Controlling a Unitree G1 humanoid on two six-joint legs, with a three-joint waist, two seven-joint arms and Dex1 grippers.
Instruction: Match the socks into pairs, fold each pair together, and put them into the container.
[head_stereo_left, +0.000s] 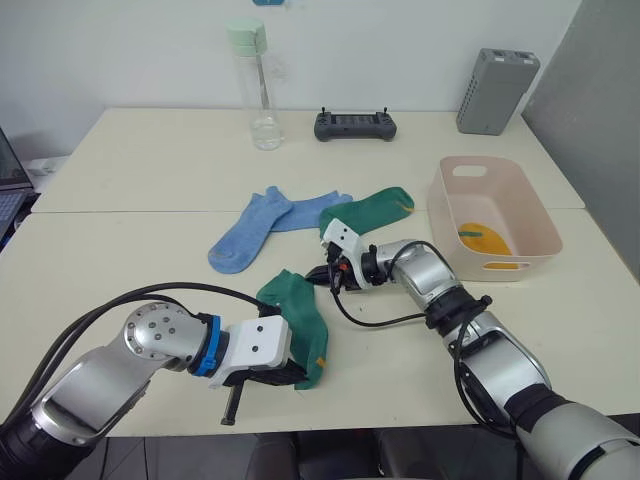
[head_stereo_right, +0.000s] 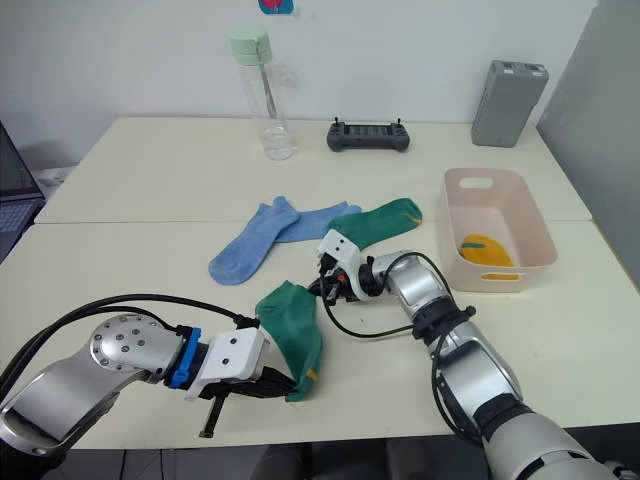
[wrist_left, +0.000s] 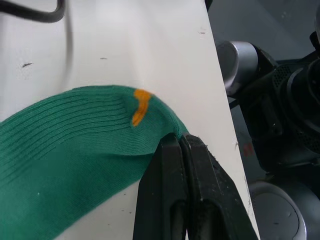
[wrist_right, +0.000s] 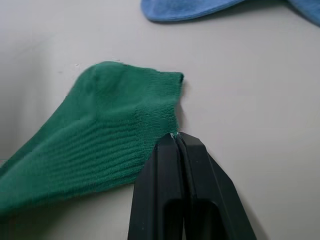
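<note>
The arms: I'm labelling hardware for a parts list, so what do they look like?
Both arms are silver-grey metal with rounded joints and black cables. The left arm has a blue ring and a white block. Each tool, left and right, has two black fingers.

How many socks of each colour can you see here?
Green socks: 2
Blue socks: 2
Yellow socks: at least 1, folded in the pink tub
Total: 5 visible

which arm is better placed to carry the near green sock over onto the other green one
Right. Its tool pinches the near green sock's cuff end, closest to the other green sock. The left tool holds the toe end, farther away.
</note>
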